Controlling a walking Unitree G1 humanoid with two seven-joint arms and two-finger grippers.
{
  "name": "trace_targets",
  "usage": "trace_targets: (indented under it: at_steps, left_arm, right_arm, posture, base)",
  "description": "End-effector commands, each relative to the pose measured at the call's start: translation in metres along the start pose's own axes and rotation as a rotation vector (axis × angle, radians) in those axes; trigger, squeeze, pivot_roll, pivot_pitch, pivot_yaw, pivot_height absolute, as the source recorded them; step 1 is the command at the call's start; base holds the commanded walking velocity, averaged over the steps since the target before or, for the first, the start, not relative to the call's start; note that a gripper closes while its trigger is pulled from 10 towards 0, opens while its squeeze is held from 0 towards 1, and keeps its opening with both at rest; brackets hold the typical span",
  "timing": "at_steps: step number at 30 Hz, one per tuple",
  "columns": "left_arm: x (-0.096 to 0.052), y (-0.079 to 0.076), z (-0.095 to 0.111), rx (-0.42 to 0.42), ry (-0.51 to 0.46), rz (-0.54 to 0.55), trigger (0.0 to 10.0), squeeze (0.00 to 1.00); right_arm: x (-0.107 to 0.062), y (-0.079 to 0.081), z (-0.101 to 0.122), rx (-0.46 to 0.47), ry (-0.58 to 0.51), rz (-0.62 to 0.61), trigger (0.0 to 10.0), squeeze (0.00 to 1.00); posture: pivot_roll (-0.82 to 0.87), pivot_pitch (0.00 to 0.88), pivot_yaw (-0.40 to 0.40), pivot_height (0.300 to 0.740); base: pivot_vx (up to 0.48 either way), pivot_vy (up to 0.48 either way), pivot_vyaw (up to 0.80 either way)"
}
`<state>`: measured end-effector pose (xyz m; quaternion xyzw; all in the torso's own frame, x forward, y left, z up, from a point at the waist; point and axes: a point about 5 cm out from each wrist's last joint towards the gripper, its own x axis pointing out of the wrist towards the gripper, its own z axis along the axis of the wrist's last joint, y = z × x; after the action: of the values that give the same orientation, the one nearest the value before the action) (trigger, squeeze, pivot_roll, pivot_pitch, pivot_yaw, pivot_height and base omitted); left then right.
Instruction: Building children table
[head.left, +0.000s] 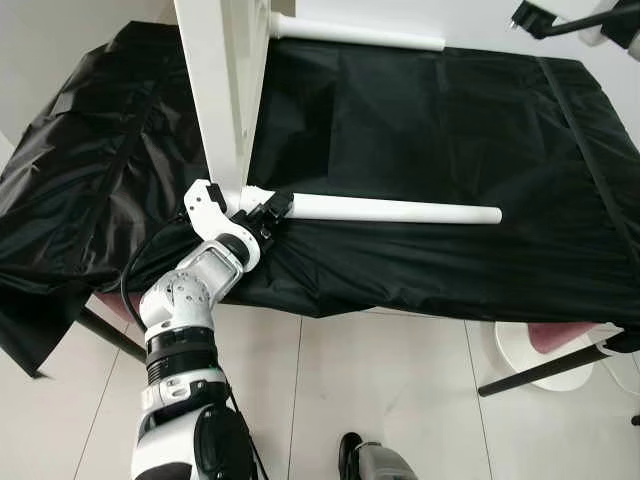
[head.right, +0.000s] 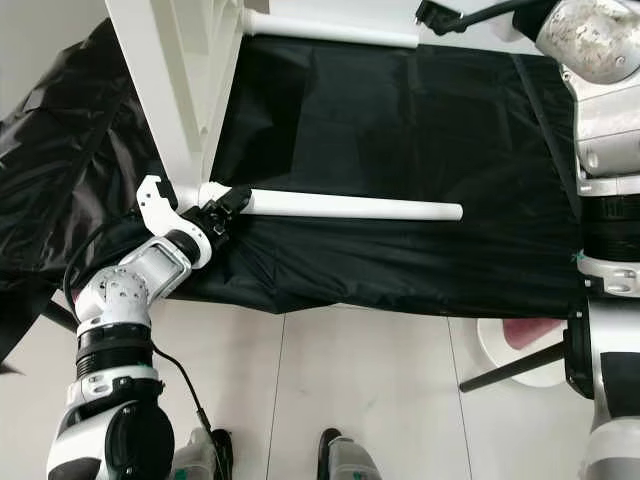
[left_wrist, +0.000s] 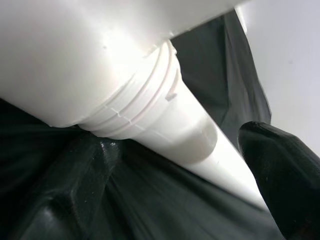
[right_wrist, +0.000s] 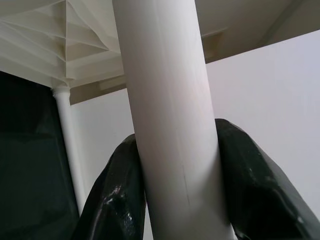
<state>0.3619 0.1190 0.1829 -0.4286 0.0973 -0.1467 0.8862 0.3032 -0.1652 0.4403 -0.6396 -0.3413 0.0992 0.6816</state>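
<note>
The tabletop (head.left: 222, 90) stood on edge on a black sheet (head.left: 420, 120) covering a work surface, with two white legs jutting sideways from it. The near leg (head.left: 390, 209) lay along the sheet, its threaded end seated in the tabletop's corner. The left gripper (head.left: 268, 214) was at that joint, fingers (left_wrist: 280, 175) spread either side of the leg. Farther back, the right gripper (right_wrist: 175, 200) pinched a third leg (head.left: 360, 34), fingers pressed against both its sides
</note>
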Motion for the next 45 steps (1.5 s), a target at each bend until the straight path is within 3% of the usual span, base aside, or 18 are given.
trace_targets:
  at_steps: [1,7,12,13,25,29,33,37,39,41,44,45]
  left_arm:
    - [0.019,-0.032,-0.048,-0.162,0.074,0.362,10.0,0.0]
    - [0.03,-0.046,-0.052,-0.193,0.102,0.335,10.0,0.0]
    - [0.032,-0.045,-0.055,-0.182,0.115,0.364,10.0,0.0]
    - [0.032,-0.045,-0.057,-0.201,0.127,0.362,10.0,0.0]
    - [0.034,-0.047,-0.059,-0.199,0.135,0.428,10.0,0.0]
    - [0.037,-0.054,-0.051,-0.212,0.078,0.401,10.0,0.0]
    - [0.04,-0.066,-0.042,-0.227,0.024,0.308,10.0,0.0]
    - [0.04,-0.074,-0.041,-0.211,0.02,0.26,10.0,0.0]
    - [0.04,-0.076,-0.038,-0.221,0.004,0.246,10.0,0.0]
    - [0.04,-0.076,-0.038,-0.221,0.004,0.246,10.0,0.0]
    - [0.041,-0.082,-0.032,-0.24,-0.042,0.219,10.0,0.0]
    - [0.041,-0.082,-0.032,-0.24,-0.042,0.219,10.0,0.0]
  right_arm:
    - [0.002,-0.004,0.005,0.027,-0.034,-0.027,10.0,0.0]
    - [0.004,-0.002,0.007,0.024,-0.046,-0.007,10.0,0.0]
    - [0.003,-0.002,0.008,0.023,-0.057,0.003,10.0,0.0]
    - [0.003,-0.002,0.008,0.025,-0.057,0.002,0.0,0.0]
    - [0.002,-0.01,0.011,0.029,-0.079,-0.038,0.0,0.0]
    - [0.001,-0.013,0.01,0.037,-0.078,-0.051,0.0,0.0]
    - [0.0,-0.019,0.01,0.055,-0.085,-0.092,0.0,0.0]
    - [-0.004,-0.028,0.009,0.051,-0.078,-0.132,0.0,0.0]
    - [-0.011,-0.043,0.008,0.028,-0.058,-0.169,0.0,0.0]
    - [-0.011,-0.043,0.008,0.028,-0.058,-0.169,0.0,0.0]
    - [-0.024,-0.065,0.002,-0.01,-0.008,-0.239,0.0,0.0]
    - [-0.024,-0.065,0.002,-0.01,-0.008,-0.239,0.0,0.0]
  posture:
    - [0.04,0.201,0.001,0.74]
    - [0.03,0.21,0.007,0.74]
    - [0.03,0.216,0.006,0.74]
    - [0.02,0.22,0.01,0.74]
    - [0.02,0.227,0.012,0.74]
    - [0.02,0.227,0.01,0.74]
    - [0.02,0.228,0.005,0.74]
    - [0.02,0.228,0.006,0.74]
    - [0.01,0.23,0.011,0.74]
    - [0.01,0.23,0.011,0.74]
    - [0.0,0.231,0.018,0.74]
    - [0.0,0.231,0.018,0.74]
  base:
    - [0.0,0.0,0.0]
    - [0.0,0.0,0.0]
    - [0.0,0.0,0.0]
    - [0.0,0.0,0.0]
    - [0.0,0.0,0.0]
    - [0.0,0.0,0.0]
    - [0.0,0.0,0.0]
    - [0.0,0.0,0.0]
    - [0.0,0.0,0.0]
    - [0.0,0.0,0.0]
    - [0.0,0.0,0.0]
    - [0.0,0.0,0.0]
